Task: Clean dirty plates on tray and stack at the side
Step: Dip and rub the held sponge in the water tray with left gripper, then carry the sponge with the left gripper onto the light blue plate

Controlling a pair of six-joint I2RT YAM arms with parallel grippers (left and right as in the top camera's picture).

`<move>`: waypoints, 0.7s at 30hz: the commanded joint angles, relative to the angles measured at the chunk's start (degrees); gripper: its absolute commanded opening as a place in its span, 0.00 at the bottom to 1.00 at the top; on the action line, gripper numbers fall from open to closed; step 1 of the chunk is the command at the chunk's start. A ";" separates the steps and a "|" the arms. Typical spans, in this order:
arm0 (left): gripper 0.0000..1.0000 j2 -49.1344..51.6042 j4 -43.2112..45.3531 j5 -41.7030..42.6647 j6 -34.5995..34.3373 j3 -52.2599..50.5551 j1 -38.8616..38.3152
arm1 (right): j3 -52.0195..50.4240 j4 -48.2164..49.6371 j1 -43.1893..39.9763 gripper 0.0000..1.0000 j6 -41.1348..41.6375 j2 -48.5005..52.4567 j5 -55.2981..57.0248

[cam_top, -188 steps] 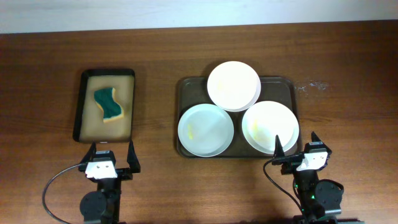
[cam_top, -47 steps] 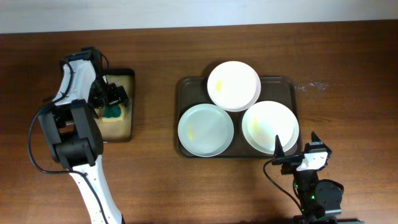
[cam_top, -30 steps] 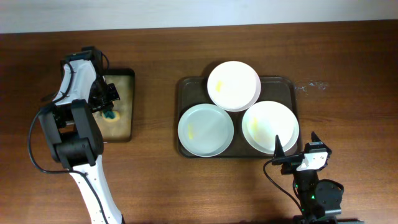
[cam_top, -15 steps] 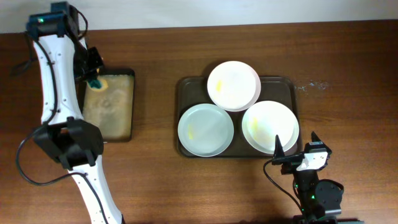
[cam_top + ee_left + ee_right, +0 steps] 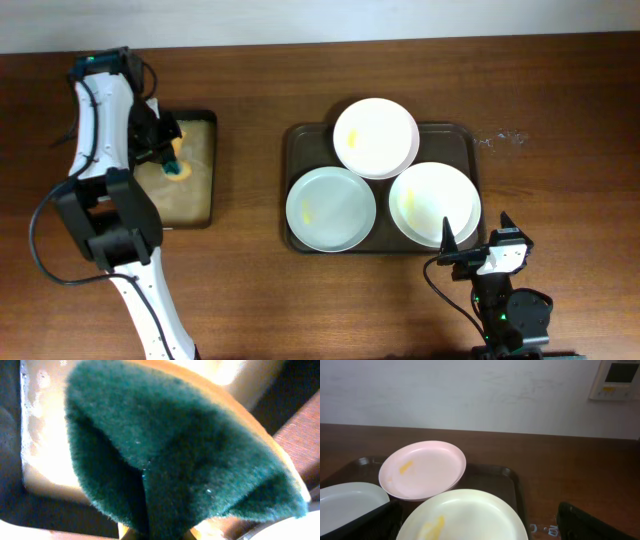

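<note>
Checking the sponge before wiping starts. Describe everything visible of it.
The sponge has a dark green, fuzzy scouring face over yellow foam that shows along its edge. It is bent into a fold, pinched in the left gripper, over the middle of the tan liner of the small black tray. Whether it touches the liner cannot be told.

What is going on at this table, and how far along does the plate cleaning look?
The left gripper holds a green sponge, pinched into a fold, over the small black tray at the left of the table. The three plates all lie on the brown tray, each with a yellowish smear, so no wiping or stacking shows yet. The right gripper sits open at the near edge of that tray, holding nothing.
</note>
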 commanded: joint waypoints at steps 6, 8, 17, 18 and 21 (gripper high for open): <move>0.00 -1.64 -5.51 5.09 1.36 11.39 2.49 | -0.37 -0.33 0.26 0.98 0.24 -0.37 0.48; 0.00 -1.64 -0.57 2.01 1.36 3.96 1.84 | -0.37 -0.35 0.26 0.98 0.24 -0.37 0.48; 0.00 -3.63 1.49 1.55 1.36 1.77 1.75 | -0.37 -0.33 0.26 0.98 0.24 -0.37 0.46; 0.00 -4.26 0.74 1.51 1.36 3.13 1.75 | -0.37 -0.33 0.26 0.98 0.24 -0.37 0.48; 0.00 -5.57 0.37 -6.38 1.33 3.19 0.50 | -0.37 -0.35 0.26 0.99 0.24 -0.37 0.48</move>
